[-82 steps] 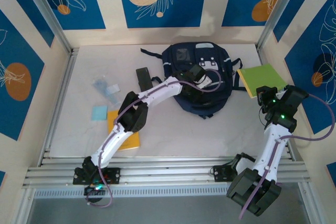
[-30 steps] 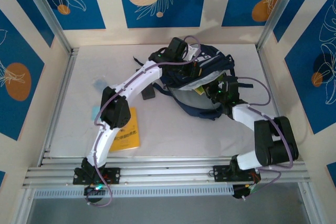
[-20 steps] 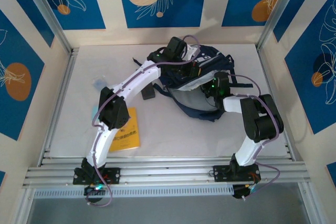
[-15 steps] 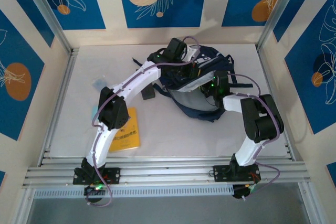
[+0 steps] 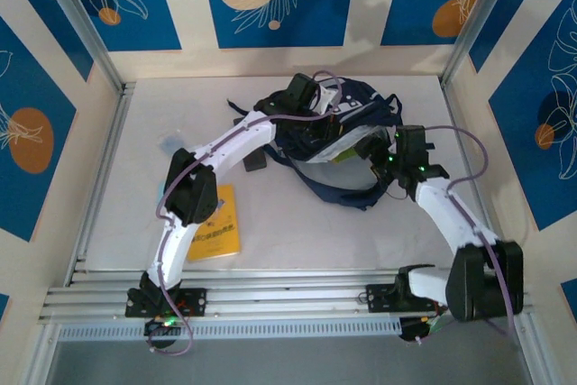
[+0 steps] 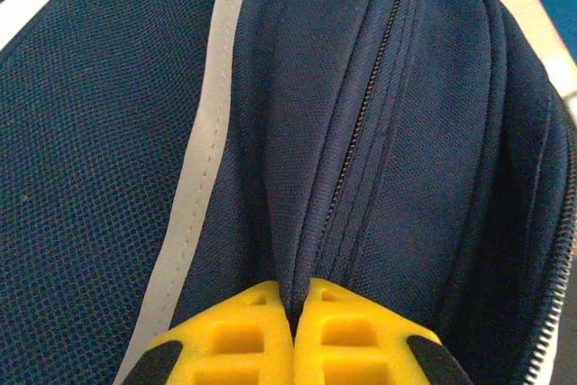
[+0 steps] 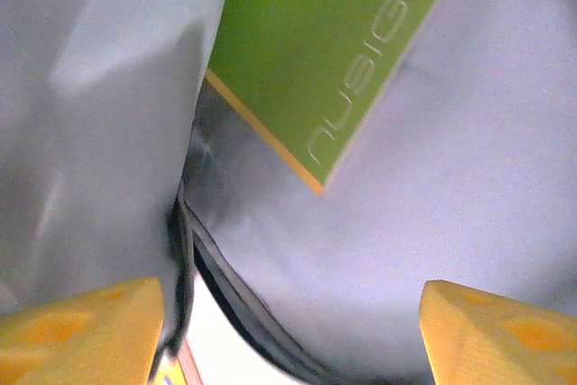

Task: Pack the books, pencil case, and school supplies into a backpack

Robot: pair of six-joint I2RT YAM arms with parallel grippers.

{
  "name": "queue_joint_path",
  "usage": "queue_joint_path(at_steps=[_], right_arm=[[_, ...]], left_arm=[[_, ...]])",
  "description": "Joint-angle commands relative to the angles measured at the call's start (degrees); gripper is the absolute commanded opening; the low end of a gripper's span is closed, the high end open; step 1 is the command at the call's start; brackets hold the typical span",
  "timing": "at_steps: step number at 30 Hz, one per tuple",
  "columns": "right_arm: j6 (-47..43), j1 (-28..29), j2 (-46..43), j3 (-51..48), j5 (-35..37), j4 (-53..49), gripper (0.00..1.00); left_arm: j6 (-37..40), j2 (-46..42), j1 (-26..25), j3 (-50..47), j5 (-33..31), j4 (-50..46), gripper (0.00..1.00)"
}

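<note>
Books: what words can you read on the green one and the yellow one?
"nusign": pale letters on the green book, running along its edge.
Yellow book: dark print on the cover, too small to read.

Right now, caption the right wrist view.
Open right claw facing the light green softcover book inside the backpack's pale grey lining.

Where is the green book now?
Right wrist view: the green book lies inside the backpack, against its pale lining, beyond the open right gripper.
</note>
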Motion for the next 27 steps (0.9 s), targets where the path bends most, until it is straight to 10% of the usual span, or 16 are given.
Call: queue_joint_path(at_steps=[1,3,10,27], right_arm=[[-8.3,0.3,-7.3,1.8,-2.1,-14.1,0.74],[-9.8,0.6,-10.2,1.9,-3.8,-16.4,0.74],[-8.3,7.4,-14.8,-1.7,-6.4,-13.4,0.73],[-4.1,32.5,4.4,-3.5,6.8,9.2,0.74]], left_arm=[[-1.3,-3.5,-0.1,-3.3,-1.6,3.6,0.00],[-1.9,-4.7,-0.3,-5.9,-2.1,4.1,0.00],[-5.2,-18.3,-0.2,-24.6,-6.2,8.2,0.65],[-17.1,-59.7,7.2,-75.9,-34.0,-4.0,0.88]])
